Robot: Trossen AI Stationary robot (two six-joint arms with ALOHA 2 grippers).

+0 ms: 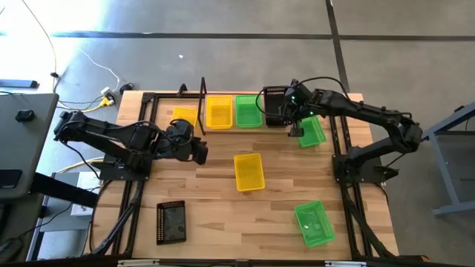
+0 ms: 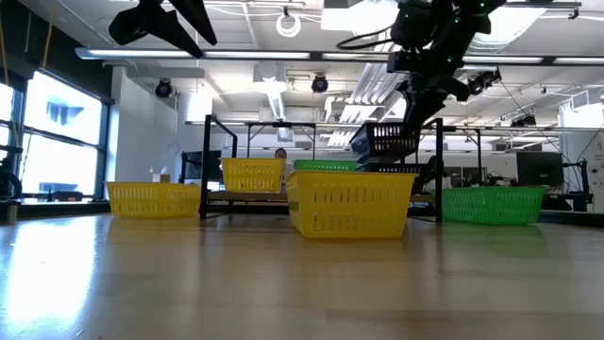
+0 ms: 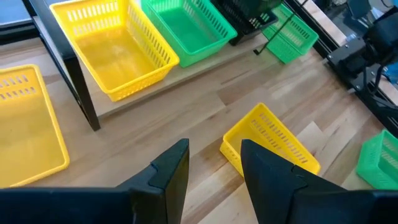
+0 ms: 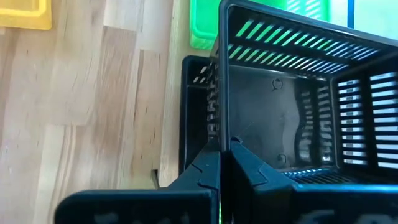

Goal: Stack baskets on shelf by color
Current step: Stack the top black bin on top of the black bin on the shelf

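Your right gripper [image 4: 225, 149] is closed on a black basket [image 1: 275, 102] above the shelf [image 3: 205, 62]; the left gripper [image 3: 214, 165] hangs open, empty. Several baskets remain on the worktop [image 1: 215, 215].

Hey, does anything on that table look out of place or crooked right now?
The black basket hangs tilted in the right gripper above another black one on the shelf. A third black basket lies alone near the table's front.

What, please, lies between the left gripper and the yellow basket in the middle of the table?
Only bare tabletop lies between left gripper and yellow basket, per the high view.
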